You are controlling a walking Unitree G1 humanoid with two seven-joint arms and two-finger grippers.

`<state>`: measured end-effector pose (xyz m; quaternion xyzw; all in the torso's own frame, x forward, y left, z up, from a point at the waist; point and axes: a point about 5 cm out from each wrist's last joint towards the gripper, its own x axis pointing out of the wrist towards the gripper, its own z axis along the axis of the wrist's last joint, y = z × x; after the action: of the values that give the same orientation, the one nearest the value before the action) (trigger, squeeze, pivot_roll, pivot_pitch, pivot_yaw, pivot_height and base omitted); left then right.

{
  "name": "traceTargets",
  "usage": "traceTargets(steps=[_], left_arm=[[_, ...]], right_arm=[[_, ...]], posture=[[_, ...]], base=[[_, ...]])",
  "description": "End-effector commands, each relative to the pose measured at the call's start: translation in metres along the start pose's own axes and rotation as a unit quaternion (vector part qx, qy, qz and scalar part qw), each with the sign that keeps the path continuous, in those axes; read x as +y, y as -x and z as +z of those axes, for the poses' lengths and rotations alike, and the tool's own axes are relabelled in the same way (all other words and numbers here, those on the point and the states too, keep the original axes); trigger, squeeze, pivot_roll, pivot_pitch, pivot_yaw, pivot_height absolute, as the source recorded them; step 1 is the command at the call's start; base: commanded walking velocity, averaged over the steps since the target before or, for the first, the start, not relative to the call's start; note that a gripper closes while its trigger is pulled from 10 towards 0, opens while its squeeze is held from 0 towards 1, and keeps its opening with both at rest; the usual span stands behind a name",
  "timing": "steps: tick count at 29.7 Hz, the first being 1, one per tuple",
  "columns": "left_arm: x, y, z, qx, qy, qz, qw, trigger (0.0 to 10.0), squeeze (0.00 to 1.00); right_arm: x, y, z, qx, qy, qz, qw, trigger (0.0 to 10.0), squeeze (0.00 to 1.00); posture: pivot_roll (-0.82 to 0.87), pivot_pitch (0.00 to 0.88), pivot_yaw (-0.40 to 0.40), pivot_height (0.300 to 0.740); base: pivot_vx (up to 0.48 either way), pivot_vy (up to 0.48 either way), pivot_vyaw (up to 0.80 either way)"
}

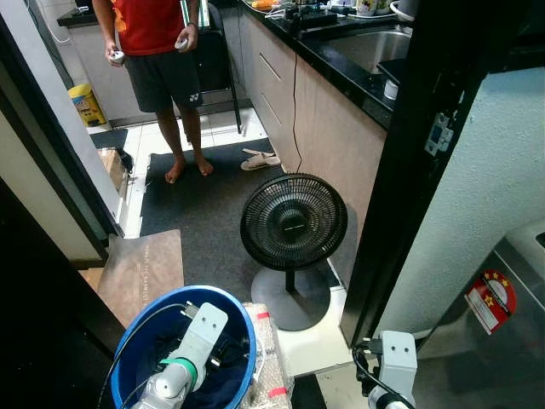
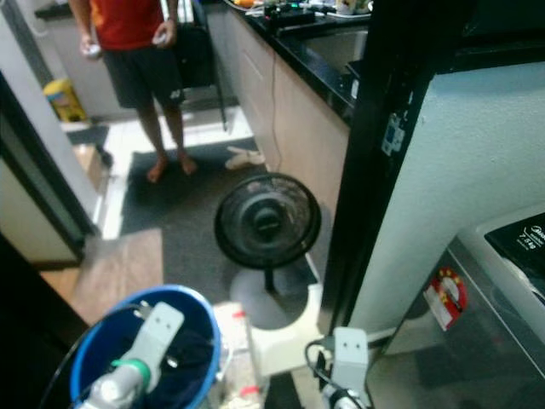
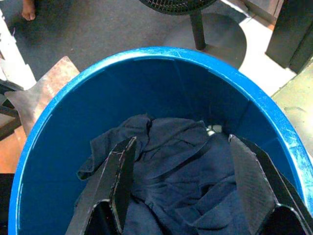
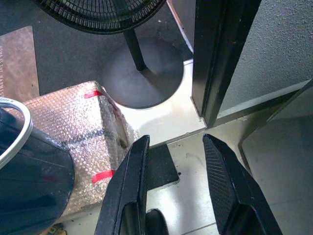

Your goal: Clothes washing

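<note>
Inside the blue bucket (image 3: 274, 127) — dark clothes (image 3: 181, 176), crumpled at the bottom; left gripper (image 3: 188, 181) spread just above them. Right gripper (image 4: 173, 181) — spread, over the floor beside a bubble-wrapped box (image 4: 73, 132). Fan (image 1: 292, 221) beyond.

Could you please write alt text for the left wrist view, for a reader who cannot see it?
The left gripper, its two black fingers spread open, hangs over dark navy clothing lying crumpled at the bottom of a blue plastic bucket. Beyond the bucket's rim are dark floor matting and the round base of a black standing fan.
</note>
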<state>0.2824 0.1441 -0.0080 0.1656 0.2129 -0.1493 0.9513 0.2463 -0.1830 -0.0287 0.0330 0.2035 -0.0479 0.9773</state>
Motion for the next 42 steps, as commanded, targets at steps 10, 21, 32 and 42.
traceTargets(steps=[10, 21, 32, 42], left_arm=[[-0.001, 0.004, -0.01, 0.018, -0.004, 0.0, 1.0, 10.0, 0.0], [0.0, 0.004, -0.011, 0.018, -0.003, 0.001, 1.0, 10.0, 0.0], [0.001, 0.002, -0.009, 0.025, 0.035, 0.009, 0.999, 10.0, 0.0], [0.01, -0.001, -0.005, 0.032, 0.101, 0.031, 0.994, 10.0, 0.0]], right_arm=[[0.002, 0.002, -0.004, 0.006, -0.004, 0.002, 1.0, 10.0, 0.0], [0.003, 0.002, -0.004, 0.006, -0.003, 0.003, 1.0, 10.0, 0.0], [0.004, 0.0, 0.0, 0.0, -0.003, 0.007, 1.0, 10.0, 0.0], [0.014, -0.008, 0.016, -0.029, -0.009, 0.025, 0.999, 10.0, 0.0]], posture=[[-0.21, 0.034, 0.12, 0.74], [-0.2, 0.037, 0.121, 0.74], [-0.2, 0.03, 0.111, 0.74], [-0.17, 0.035, 0.104, 0.74]], base=[[0.0, 0.0, 0.0], [0.0, 0.0, 0.0], [0.0, 0.0, 0.0], [0.0, 0.0, 0.0]])
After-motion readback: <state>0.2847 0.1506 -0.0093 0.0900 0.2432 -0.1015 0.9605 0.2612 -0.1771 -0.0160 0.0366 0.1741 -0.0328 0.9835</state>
